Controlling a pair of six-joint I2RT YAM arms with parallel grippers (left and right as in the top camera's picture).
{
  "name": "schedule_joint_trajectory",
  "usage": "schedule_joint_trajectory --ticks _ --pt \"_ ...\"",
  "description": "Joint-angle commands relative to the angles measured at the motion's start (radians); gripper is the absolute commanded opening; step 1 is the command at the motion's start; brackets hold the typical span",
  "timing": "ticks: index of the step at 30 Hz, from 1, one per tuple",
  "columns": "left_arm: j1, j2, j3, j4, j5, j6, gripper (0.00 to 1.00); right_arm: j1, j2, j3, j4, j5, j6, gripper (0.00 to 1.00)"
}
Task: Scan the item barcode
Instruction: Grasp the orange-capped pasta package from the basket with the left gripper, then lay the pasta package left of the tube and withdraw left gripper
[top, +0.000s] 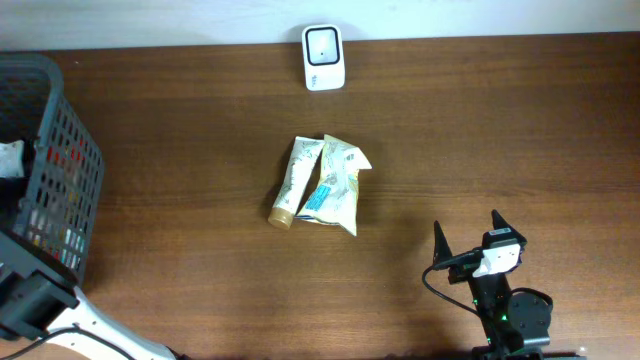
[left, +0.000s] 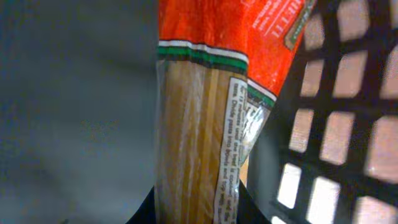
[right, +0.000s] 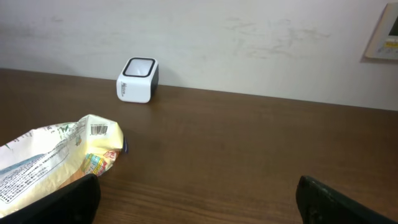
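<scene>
Closest to the lens, a spaghetti pack (left: 199, 124) with a red top is inside the dark basket (top: 60, 150) at the left end of the bench (top: 500, 120). The left tool (left: 196, 218) has the pack between its jaws, and they clamp it. At mid-bench a tube (top: 293, 182) and a pouch (top: 335, 185) lie touching, side by side. Behind them, at the far edge, sits the white scanner (top: 323, 57). On the right, the right tool (top: 468, 238) has its jaws wide apart, holding nothing.
</scene>
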Motion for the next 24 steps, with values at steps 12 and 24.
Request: schedule_joint_trajectory --ticks 12,24 --pt "-0.449 -0.485 0.402 -0.344 0.050 -0.502 0.00 -0.004 -0.006 -0.007 -0.003 -0.005 0.008 0.99" --pt "-0.929 -0.182 -0.454 0.312 -0.070 -0.679 0.76 -0.004 -0.006 -0.007 -0.003 -0.005 0.008 0.99"
